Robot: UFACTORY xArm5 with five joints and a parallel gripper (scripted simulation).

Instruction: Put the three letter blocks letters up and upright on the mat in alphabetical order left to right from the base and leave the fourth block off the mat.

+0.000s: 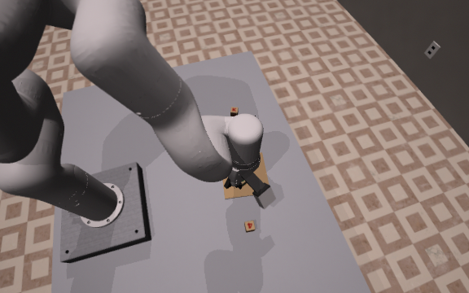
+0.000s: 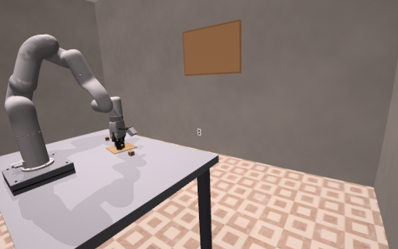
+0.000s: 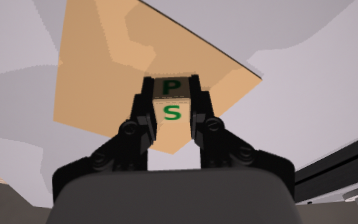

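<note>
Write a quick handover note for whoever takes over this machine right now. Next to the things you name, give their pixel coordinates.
Gripper (image 1: 235, 185) (image 2: 119, 147) (image 3: 172, 89): shut on the block with a green S and P (image 2: 122, 145) (image 3: 172, 111), over the mat (image 1: 234, 194) (image 2: 114, 151) (image 3: 87, 82). S seems to be on top.
Off the mat, on the table: the red K block (image 1: 234, 110) (image 2: 107, 137) and a block with a red mark, 4 or a turned A (image 1: 250, 225) (image 2: 131, 153). The remaining block can't be made out.
Done: mat flat; no row of three visible.
Left: line up the three lettered blocks alphabetically, get the fourth off, let go, back away.
</note>
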